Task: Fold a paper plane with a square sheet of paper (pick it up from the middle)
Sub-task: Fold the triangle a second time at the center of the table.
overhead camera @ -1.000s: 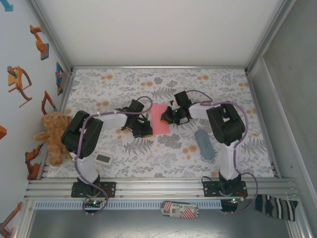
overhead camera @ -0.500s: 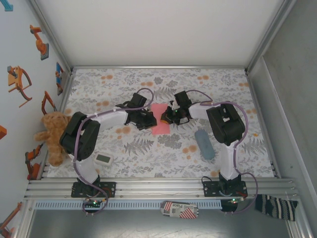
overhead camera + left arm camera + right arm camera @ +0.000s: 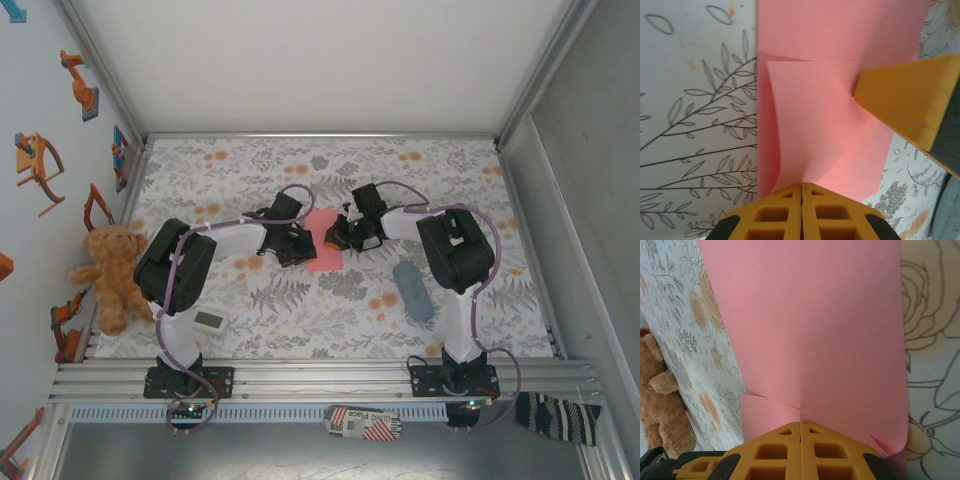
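Brown and plush, a teddy bear (image 3: 110, 272) sits at the far left edge of the floral table cover (image 3: 300, 310). Near it, towards the left arm's base, we see a small white device (image 3: 210, 320) lying flat.

Moving rightward, the left gripper (image 3: 302, 244) reaches in to the left edge of the square sheet of paper (image 3: 323, 242). The sheet lies near the middle of the table between the two arms. In the left wrist view we see this gripper (image 3: 801, 186) with its two yellow fingers pressed together, no gap between them. The salmon-pink paper (image 3: 815, 110) is pinched at its near edge. An upper layer of the sheet bows up from the grip, and a straight crease runs across it further out.

From the opposite side, the right gripper (image 3: 337, 236) meets the sheet's right edge. In its own wrist view the right gripper (image 3: 800, 424) has its fingers equally tight together and clamped on the paper (image 3: 815, 330), which puckers into small folds right at the pinch. One of its yellow fingers (image 3: 910, 100) also shows in the left wrist view, touching the sheet.

Further right, well apart from the paper, we find a grey-blue pouch (image 3: 412, 290) lying beside the right arm.
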Motion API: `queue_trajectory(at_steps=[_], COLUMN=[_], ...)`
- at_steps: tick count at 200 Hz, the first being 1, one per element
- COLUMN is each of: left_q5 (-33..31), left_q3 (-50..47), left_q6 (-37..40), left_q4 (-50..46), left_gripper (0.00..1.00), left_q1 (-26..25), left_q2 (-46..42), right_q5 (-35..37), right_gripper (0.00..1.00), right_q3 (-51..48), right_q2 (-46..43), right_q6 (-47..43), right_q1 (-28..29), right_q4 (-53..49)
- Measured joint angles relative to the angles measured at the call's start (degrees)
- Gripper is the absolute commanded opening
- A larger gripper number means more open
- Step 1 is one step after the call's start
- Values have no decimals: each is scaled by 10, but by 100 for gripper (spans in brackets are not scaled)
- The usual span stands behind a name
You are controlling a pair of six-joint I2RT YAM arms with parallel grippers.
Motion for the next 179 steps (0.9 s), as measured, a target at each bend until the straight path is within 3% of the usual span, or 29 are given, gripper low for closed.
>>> queue_trajectory(at_steps=[65, 179], left_q5=[-3, -3], left_q3=[-16, -20], left_q6=[-16, -19], left_q4=[16, 24], left_gripper=[7, 6], left_q1=[0, 0], left_q2=[0, 0], right_q5=[3, 9], right_gripper=[0, 0], right_q3=[17, 12], right_q2=[0, -49], right_q6=[-8, -108], right_q1=[0, 8], right_q4=[-27, -95])
